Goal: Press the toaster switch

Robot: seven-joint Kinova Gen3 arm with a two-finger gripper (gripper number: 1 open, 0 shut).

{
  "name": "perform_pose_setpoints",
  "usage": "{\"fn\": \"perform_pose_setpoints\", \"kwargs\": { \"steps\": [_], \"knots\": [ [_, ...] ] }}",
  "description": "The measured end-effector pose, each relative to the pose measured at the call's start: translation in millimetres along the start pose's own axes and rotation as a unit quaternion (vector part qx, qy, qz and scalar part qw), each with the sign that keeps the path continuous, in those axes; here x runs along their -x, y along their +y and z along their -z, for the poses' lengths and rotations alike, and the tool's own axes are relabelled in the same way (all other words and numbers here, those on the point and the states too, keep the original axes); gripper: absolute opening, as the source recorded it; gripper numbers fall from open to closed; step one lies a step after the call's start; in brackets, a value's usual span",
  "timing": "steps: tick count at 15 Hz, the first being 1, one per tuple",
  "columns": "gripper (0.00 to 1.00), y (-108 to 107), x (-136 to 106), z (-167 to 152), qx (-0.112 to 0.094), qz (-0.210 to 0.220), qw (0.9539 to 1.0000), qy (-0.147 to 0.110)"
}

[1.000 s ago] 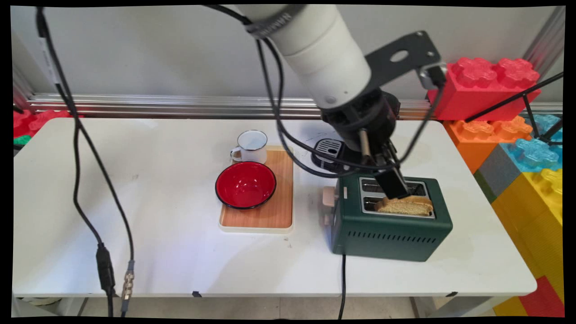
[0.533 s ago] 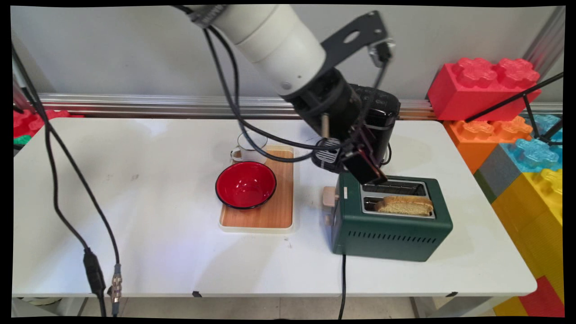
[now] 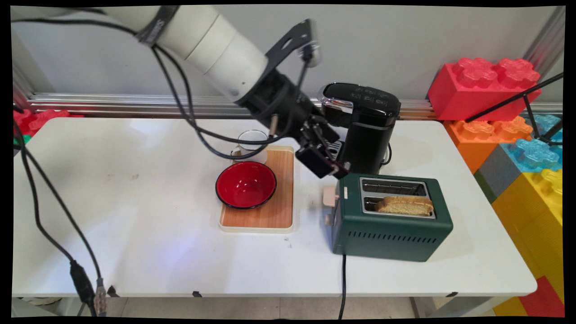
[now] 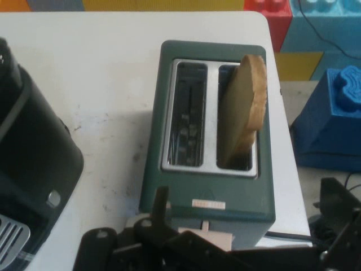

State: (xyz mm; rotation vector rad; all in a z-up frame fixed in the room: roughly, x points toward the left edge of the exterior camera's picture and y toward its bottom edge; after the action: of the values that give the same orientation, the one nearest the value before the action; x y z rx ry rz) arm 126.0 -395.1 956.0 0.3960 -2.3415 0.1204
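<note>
A dark green two-slot toaster (image 3: 391, 234) stands right of the table's middle. A slice of toast (image 3: 405, 205) sticks out of its near slot; the far slot is empty. My gripper (image 3: 330, 157) hangs open and empty just above the toaster's left end, over its beige lever (image 3: 329, 196). In the hand view the toaster (image 4: 208, 192) lies straight ahead with the toast (image 4: 242, 107) upright in the right-hand slot. The gripper (image 4: 248, 195) shows there with fingers spread wide and the lever (image 4: 217, 240) just in front of the linkage.
A black coffee machine (image 3: 366, 126) stands right behind the gripper. A wooden tray (image 3: 279, 211) to the left carries a red bowl (image 3: 245, 184) and a white mug (image 3: 252, 144). Big toy bricks (image 3: 483, 85) are stacked at the right. The toaster's cord (image 3: 343, 279) runs off the front edge.
The gripper has pulled away from the toast and travelled left and slightly up, from over the slots to the toaster's left end. The toast stays in the near slot.
</note>
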Motion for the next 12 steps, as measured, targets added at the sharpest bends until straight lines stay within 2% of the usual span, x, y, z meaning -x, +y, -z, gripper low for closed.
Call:
{"fn": "perform_pose_setpoints", "kwargs": {
  "steps": [3, 8, 9, 12],
  "knots": [
    [1.0, -5, 27, 1, 0.009, 0.008, 0.9998, 0.016],
    [1.0, -10, 56, -2, 0.016, 0.01, 0.9991, 0.038],
    [0.0, -10, 61, -3, 0.018, 0.009, 0.9989, 0.043],
    [0.0, -12, 72, -5, 0.023, 0.01, 0.9982, 0.055]
  ]
}}
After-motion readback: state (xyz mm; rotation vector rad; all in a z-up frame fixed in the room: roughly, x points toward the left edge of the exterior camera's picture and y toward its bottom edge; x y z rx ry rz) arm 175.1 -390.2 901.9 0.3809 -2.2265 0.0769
